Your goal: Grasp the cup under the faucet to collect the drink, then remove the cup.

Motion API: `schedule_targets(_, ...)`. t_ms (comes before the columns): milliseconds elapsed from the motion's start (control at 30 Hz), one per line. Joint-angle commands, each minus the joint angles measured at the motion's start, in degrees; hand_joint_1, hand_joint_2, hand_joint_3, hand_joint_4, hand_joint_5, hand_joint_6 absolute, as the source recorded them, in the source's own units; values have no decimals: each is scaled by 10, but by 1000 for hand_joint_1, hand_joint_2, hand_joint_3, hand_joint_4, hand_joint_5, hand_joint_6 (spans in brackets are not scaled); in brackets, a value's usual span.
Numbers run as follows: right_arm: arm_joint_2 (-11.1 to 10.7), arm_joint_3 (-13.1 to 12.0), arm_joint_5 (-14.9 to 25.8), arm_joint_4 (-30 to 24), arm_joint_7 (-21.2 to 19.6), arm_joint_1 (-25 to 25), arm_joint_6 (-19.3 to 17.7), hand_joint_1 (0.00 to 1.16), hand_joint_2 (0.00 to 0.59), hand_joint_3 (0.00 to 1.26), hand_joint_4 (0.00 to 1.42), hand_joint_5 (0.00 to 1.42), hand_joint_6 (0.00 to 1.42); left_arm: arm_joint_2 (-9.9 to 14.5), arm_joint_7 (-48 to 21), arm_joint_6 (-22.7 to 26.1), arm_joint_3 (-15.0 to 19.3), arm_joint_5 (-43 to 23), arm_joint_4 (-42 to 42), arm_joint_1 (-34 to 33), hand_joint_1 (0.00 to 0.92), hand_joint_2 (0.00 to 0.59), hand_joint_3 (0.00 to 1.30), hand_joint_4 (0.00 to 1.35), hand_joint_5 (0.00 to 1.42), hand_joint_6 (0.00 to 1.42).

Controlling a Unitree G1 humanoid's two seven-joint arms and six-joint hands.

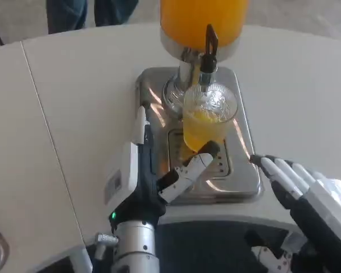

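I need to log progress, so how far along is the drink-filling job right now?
Done: the cup sits under the faucet on the steel tray, partly filled with orange drink. In hand: the left hand reaches to the cup's base, the thumb in front of it, not yet touching it. Left: lifting the cup away. The right hand waits open by the tray.

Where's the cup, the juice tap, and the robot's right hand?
cup (207, 122): head view, on its juice-filled side.
tap (209, 48): head view, on its black handle.
right hand (307, 190): head view, on its white back.
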Motion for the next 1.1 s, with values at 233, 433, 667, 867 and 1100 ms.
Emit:
schedule_targets(233, -1, -17, 6, -21, 35, 37, 1, 616, 448, 40, 0, 0, 0, -25, 80, -49, 13, -26, 95, -65, 283, 42, 0, 0, 181, 253)
schedule_targets(433, 4, -22, 5, -20, 46, 39, 9, 619, 448, 43, 0, 0, 0, -23, 97, -75, 8, -29, 119, -78, 299, 40, 0, 0, 179, 244)
schedule_targets(667, 8, -20, 1, -17, 56, 38, 20, 624, 450, 54, 0, 0, 0, -13, 103, -104, 0, -26, 145, -91, 348, 39, 0, 0, 149, 250)
schedule_targets(867, 5, -21, 2, -9, 61, 26, 28, 636, 419, 74, 0, 0, 0, -2, 102, -115, -12, -13, 162, -104, 447, 66, 0, 0, 149, 298)
schedule_targets(1100, 4, -25, 7, -4, 62, 18, 34, 667, 412, 93, 0, 0, 0, -6, 114, -102, -27, 7, 177, -116, 513, 84, 0, 0, 178, 345)
